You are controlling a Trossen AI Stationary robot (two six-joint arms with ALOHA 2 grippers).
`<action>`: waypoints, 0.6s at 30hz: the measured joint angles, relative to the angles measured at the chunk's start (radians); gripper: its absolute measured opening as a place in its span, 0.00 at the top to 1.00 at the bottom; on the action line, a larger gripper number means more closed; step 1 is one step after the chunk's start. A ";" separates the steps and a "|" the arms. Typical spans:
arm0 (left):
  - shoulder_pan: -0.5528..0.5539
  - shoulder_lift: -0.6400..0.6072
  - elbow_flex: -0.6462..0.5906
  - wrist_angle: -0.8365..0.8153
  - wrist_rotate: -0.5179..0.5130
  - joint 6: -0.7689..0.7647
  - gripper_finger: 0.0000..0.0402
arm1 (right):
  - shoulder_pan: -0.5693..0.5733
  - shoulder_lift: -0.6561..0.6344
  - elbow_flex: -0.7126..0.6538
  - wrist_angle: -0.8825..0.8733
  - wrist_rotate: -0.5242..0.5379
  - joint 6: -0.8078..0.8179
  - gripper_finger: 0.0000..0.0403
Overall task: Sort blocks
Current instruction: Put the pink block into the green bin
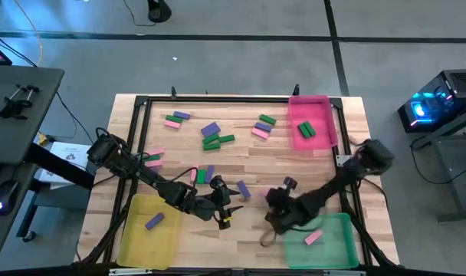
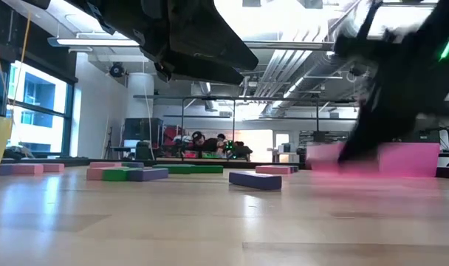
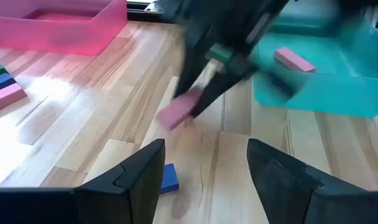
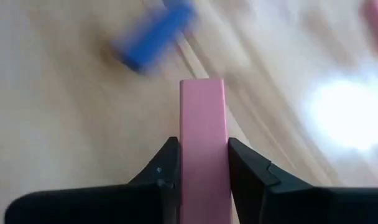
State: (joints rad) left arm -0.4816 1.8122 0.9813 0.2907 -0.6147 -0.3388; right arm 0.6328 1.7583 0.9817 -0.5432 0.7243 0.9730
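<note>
**Right gripper lifts a pink block beside the green tray**

High view: the right gripper [image 1: 273, 222] sits at about 5 o'clock on the table [image 1: 241, 165], just off the green tray [image 1: 333, 247], which already holds one pink block [image 1: 313, 238]. The left gripper [image 1: 227, 211] waits close by at 6 o'clock, near a purple block [image 1: 243, 188]. The yellow tray [image 1: 137, 245] at 7 o'clock holds a purple block [image 1: 154, 221]; the pink tray [image 1: 323, 107] at 1 o'clock holds green ones. More green, pink and purple blocks lie scattered across the far half, unsorted.

Low view: blocks lie flat on the wood, a purple one [image 2: 255, 179] nearest; the dark right arm is blurred.

Left wrist view: its fingers [image 3: 139, 171] stand wide apart with nothing between them. Ahead, the right arm's fingers pinch a pink block [image 3: 179, 109] clear of the wood, presumably so it can swing over the tray wall.

Right wrist view: the fingers [image 4: 167, 165] are closed on the long sides of the pink block [image 4: 202, 137], gripped across its narrow width, likely for a firm hold; a blue-purple block [image 4: 153, 34] lies beyond
</note>
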 joint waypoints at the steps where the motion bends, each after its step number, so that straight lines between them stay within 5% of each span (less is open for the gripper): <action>1: 0.000 0.000 0.000 0.000 0.000 -0.001 0.46 | 0.031 -0.046 0.004 -0.033 0.033 0.017 0.83; 8: 0.000 0.000 0.000 0.004 0.000 0.000 0.46 | 0.309 -0.257 0.004 -0.141 0.082 0.012 0.83; 18: 0.001 0.000 0.000 0.006 0.000 -0.009 0.46 | 0.606 -0.246 0.003 -0.186 -0.100 0.104 0.83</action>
State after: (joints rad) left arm -0.4805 1.8122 0.9813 0.2970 -0.6147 -0.3477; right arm 1.2387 1.5118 0.9852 -0.7293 0.6247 1.0775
